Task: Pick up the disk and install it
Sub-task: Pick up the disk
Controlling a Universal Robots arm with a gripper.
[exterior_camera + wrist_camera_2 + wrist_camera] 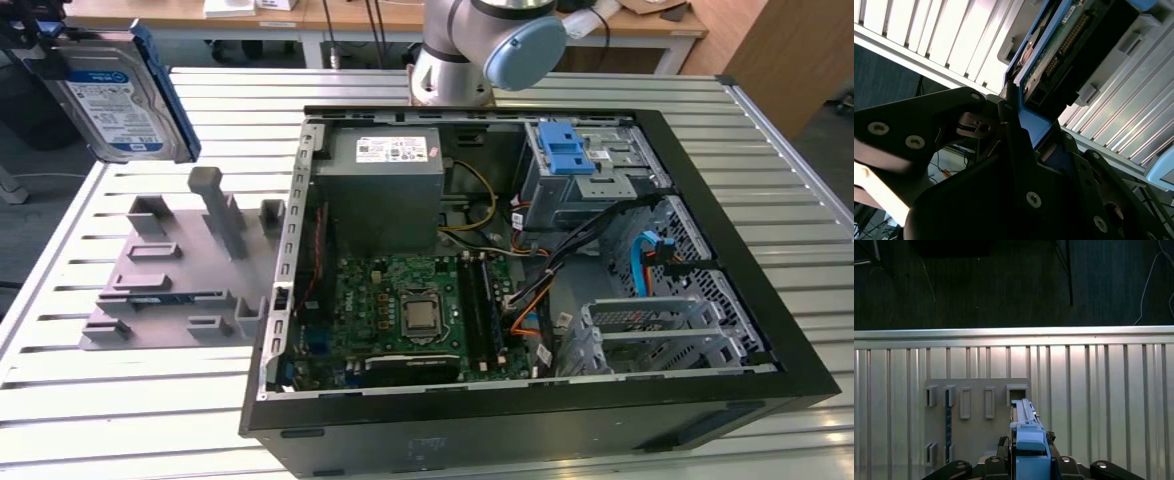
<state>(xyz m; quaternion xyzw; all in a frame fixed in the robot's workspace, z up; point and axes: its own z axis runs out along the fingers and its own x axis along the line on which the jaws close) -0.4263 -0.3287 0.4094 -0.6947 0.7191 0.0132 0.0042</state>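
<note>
My gripper (1016, 117) is pinched on the blue-framed edge of the disk (118, 92). The disk hangs on edge in the air above the grey holder (174, 275), well apart from the open computer case (534, 430). I judge this carry wants a firm pinch and the disk held square, high enough to clear the case wall. The disk's white-and-blue label and the power supply's sticker (395, 150) bear print I cannot read.

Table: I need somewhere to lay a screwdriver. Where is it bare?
Bare slats: at the exterior view's lower left, below the grey fixture; and at its right, beside the computer case. Inside the case, cables and boards crowd.
</note>
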